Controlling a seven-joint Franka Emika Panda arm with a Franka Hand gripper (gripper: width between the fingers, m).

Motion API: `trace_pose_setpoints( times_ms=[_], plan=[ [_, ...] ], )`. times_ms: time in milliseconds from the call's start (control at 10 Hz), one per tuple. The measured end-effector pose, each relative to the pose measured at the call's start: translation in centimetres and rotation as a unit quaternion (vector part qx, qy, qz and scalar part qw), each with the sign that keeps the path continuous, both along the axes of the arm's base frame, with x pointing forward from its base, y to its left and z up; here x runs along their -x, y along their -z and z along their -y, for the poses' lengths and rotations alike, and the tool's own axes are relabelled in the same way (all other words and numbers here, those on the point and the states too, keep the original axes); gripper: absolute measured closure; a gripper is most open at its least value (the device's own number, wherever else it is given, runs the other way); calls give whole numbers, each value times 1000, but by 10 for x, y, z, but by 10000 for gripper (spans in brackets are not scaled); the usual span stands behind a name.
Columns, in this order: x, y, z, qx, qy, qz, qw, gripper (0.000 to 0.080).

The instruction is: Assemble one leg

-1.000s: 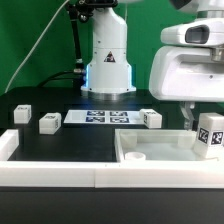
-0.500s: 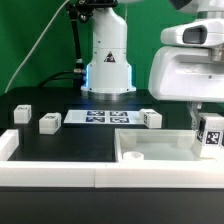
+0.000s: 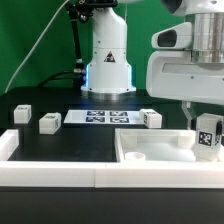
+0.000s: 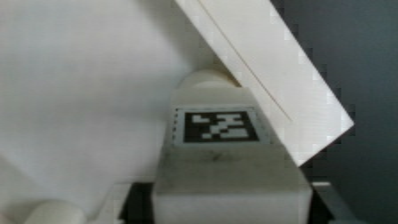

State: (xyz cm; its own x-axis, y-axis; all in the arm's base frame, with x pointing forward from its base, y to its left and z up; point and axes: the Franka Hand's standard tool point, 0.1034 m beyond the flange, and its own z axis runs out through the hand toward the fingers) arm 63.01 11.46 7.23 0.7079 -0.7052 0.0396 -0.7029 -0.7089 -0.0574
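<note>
My gripper (image 3: 207,120) is shut on a leg (image 3: 208,134), a small white oblong block with a black-and-white tag, held upright over the right corner of the large white tray-like part (image 3: 150,148). In the wrist view the leg (image 4: 221,150) fills the space between my dark fingers (image 4: 313,200), its far end at a round recess near the tray's raised rim (image 4: 267,70). Three more legs lie on the black table: two on the exterior view's left (image 3: 23,115) (image 3: 49,123) and one near the middle (image 3: 151,119).
The marker board (image 3: 98,118) lies flat in front of the robot base (image 3: 107,60). A white rail (image 3: 50,168) runs along the table's front edge, with a raised end at the left (image 3: 8,142).
The gripper and the held leg have turned above the tray's right corner. Nothing else has moved.
</note>
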Motion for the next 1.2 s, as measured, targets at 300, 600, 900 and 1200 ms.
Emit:
trace_pose_setpoints(
  times_ms=[300,600,900,1200],
  plan=[
    [3,1,1,-9,190,-5,982,509],
    [5,1,1,-18,349,-8,937,509],
    [6,2,1,-17,328,-11,944,456],
    [5,0,1,-9,199,-11,980,162]
  ],
)
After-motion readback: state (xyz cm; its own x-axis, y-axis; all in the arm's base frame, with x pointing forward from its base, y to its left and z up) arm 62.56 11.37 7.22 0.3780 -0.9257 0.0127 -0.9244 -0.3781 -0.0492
